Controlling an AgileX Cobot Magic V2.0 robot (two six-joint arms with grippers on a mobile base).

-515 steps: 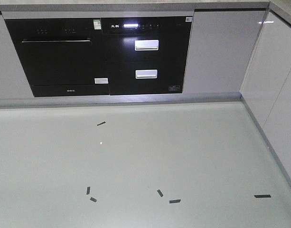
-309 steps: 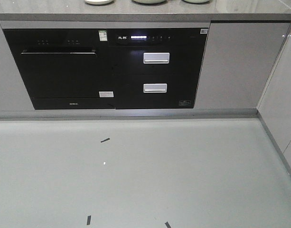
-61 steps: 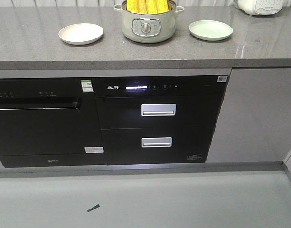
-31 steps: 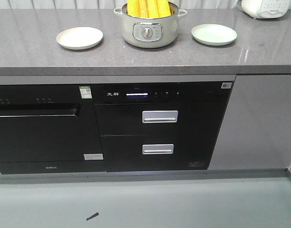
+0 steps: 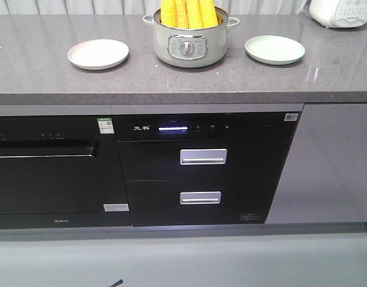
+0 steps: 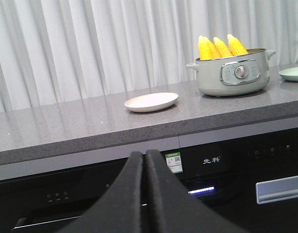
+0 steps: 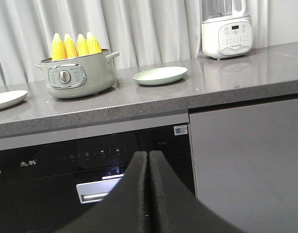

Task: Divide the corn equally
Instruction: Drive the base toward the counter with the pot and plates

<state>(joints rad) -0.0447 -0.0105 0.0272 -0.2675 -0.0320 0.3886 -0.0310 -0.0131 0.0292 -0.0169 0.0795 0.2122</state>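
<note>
Several cobs of bright yellow corn (image 5: pixel 188 13) stand upright in a pale green pot (image 5: pixel 190 45) on the grey counter; the corn (image 6: pixel 219 47) also shows in the left wrist view and the corn (image 7: pixel 74 45) in the right wrist view. A beige plate (image 5: pixel 98 54) lies left of the pot, a green plate (image 5: pixel 275 49) right of it. My left gripper (image 6: pixel 144 154) is shut and empty, low in front of the black appliances. My right gripper (image 7: pixel 148 155) is shut too, holding nothing. Both are well short of the counter.
Below the counter (image 5: pixel 39 66) are a black dishwasher front (image 5: pixel 48 173) and a black drawer unit with two silver handles (image 5: pixel 202 156). A white blender base (image 7: pixel 226 36) stands at the counter's right. White curtains hang behind. Grey floor (image 5: pixel 231 263) lies in front.
The front view has risen and closed in on the counter: earlier only floor and cabinet fronts showed, now the pot, corn and both plates are in view.
</note>
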